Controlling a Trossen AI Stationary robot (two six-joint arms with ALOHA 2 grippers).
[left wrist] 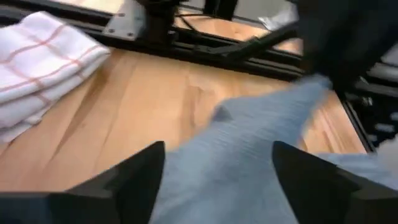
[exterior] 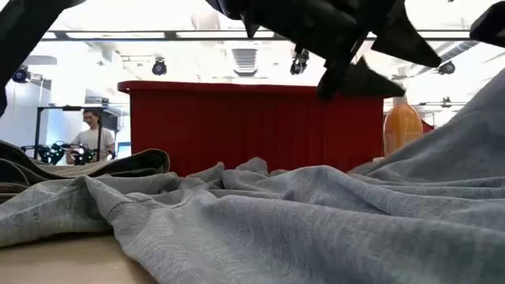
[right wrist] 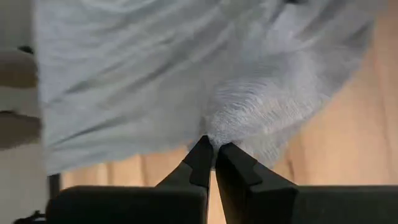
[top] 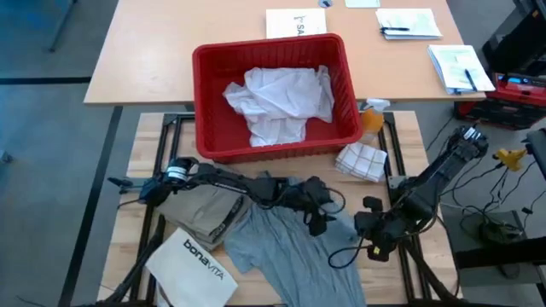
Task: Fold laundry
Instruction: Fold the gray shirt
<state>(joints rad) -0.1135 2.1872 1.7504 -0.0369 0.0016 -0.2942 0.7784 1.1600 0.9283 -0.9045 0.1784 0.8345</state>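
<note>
The grey T-shirt (top: 290,247) lies spread on the near middle of the wooden table, rumpled. A khaki-tan piece (top: 200,209) lies to its left, partly under my left arm. The white shirt (top: 277,98) is heaped in the red basket (top: 341,60). My left gripper (top: 317,213) hovers open over the T-shirt's far part, with a ridge of grey cloth (left wrist: 217,155) running between its fingers. My right gripper (top: 365,228) is shut on the T-shirt at its right side. My left gripper stands astride the grey ridge; I cannot tell whether its fingers touch the cloth. My right gripper pinches a small bunched fold of the T-shirt (right wrist: 217,124) between its two fingertips, at the shirt's right side. Creases fan out from the pinch. The cloth rises there (exterior: 465,126), and the rest lies on the table.
A folded white checked towel (top: 363,160) lies near the basket's right corner, with an orange bottle (top: 373,115) behind it. The stiff white "bonavita" bag (top: 192,266) sits at the near left. Papers (top: 408,21) lie on the far table. A person (exterior: 93,138) shows in the room behind.
</note>
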